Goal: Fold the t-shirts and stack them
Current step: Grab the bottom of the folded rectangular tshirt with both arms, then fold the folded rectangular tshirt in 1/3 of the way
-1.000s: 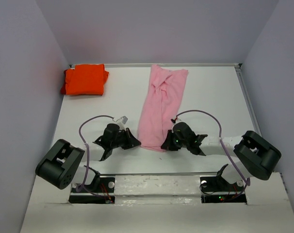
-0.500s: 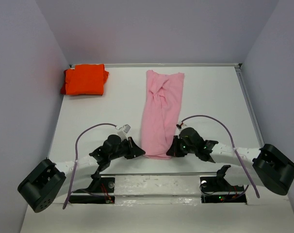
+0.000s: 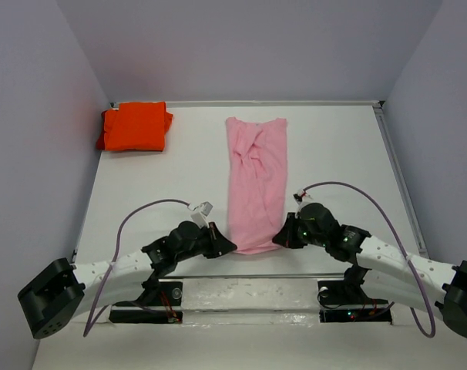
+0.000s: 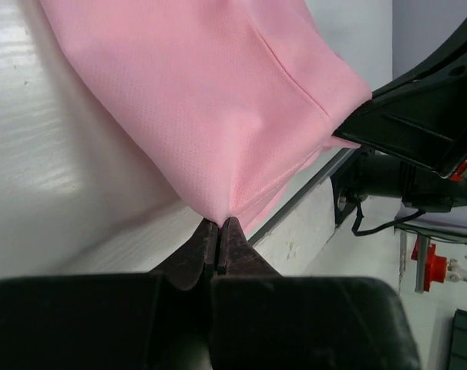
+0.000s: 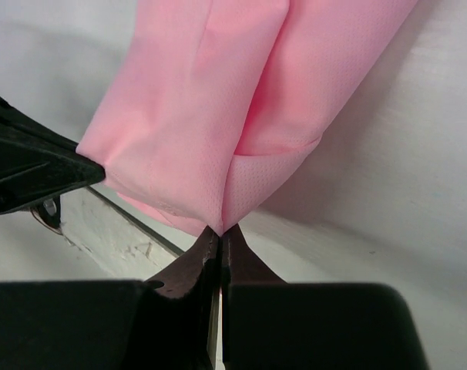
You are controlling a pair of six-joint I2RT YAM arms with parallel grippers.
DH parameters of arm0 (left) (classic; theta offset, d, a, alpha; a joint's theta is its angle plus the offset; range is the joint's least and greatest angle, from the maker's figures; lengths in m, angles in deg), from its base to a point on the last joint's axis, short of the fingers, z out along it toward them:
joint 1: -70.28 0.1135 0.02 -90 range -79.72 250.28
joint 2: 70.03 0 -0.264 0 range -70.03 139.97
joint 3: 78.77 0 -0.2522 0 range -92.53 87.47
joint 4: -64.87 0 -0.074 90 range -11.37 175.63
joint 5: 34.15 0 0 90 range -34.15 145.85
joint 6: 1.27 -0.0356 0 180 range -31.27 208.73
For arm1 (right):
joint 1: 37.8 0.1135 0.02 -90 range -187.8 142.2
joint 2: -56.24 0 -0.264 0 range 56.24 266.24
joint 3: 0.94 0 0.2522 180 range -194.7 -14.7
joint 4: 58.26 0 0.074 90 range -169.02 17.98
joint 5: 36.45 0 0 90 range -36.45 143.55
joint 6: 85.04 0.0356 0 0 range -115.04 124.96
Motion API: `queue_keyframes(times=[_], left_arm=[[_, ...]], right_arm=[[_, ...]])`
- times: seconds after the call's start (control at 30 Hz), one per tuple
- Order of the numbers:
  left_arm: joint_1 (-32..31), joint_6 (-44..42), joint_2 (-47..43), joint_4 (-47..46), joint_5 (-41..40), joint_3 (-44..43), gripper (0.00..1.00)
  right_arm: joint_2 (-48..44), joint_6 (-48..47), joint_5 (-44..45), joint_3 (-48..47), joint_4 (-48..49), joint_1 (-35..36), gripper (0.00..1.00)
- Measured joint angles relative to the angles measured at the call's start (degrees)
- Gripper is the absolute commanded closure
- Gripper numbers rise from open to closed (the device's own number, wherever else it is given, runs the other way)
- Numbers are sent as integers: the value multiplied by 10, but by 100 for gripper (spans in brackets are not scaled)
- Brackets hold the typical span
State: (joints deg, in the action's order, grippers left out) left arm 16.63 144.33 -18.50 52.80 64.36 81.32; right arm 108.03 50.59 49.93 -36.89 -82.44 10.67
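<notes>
Down the middle of the table [image 3: 164,185]: pink t-shirt [image 3: 255,181], one, lying as a long narrow strip, its near hem at your edge. Soft, light, limp cloth. Expect it to sag and drag, so take it by the corners. Left gripper [image 3: 230,247] is pinched shut on the near left corner, right gripper [image 3: 280,238] on the near right. Orange t-shirt [image 3: 135,127]: folded, far left corner, well apart. Hidden from you: the strip's under-layers, and the sleeves and neckline, which are bunched at the far end.
</notes>
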Motion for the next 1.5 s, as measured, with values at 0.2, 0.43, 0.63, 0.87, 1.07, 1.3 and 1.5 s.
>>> queue_keyframes(times=[0.2,0.43,0.63,0.87,1.07,1.3,1.5], left_arm=[[0,-38,18,70,-47,-97,100],[17,-97,55,100,-87,-190,100],[61,-142,122,108,-85,-238,100],[113,-184,182,105,-56,-291,100],[143,-214,238,104,-40,-336,100],[160,-245,292,104,-34,-393,100],[170,-257,327,104,-26,-424,100]], right_arm=[[-7,-6,65,-59,-46,0,100],[13,-6,120,-84,-55,0,100],[32,-3,163,-100,-57,0,100],[62,-10,223,-138,-47,0,100],[144,-43,275,-186,-23,0,100],[259,-113,342,-248,11,-6,100],[338,-182,367,-301,49,-41,100]])
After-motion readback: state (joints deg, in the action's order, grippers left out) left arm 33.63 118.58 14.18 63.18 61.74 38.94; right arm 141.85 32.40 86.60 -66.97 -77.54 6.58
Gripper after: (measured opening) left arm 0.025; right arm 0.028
